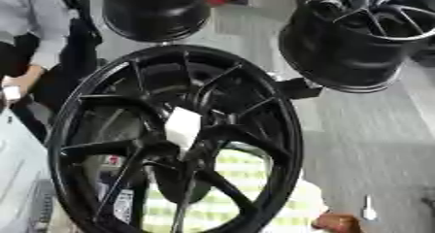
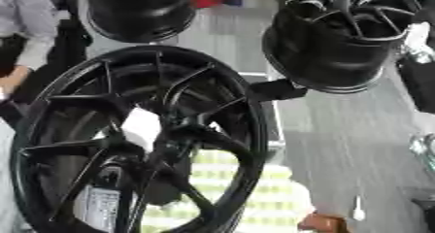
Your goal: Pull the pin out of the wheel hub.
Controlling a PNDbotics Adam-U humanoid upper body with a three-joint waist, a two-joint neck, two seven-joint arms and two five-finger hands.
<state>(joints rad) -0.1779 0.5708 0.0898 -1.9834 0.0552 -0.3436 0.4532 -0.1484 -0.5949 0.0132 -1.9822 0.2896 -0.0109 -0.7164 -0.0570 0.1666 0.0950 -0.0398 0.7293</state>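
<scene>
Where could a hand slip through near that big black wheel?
Through the gaps between the spokes of the big wheel, widest at the lower right, and over the grey floor to its right. Above is crowded: two more black wheels hang close, and a white tag covers the hub.

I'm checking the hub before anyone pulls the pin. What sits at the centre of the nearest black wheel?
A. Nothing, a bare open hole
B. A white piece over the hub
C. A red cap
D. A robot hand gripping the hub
B. A white piece sits over the hub of the nearest black wheel, where the spokes meet; no robot hand grips the hub.
</scene>
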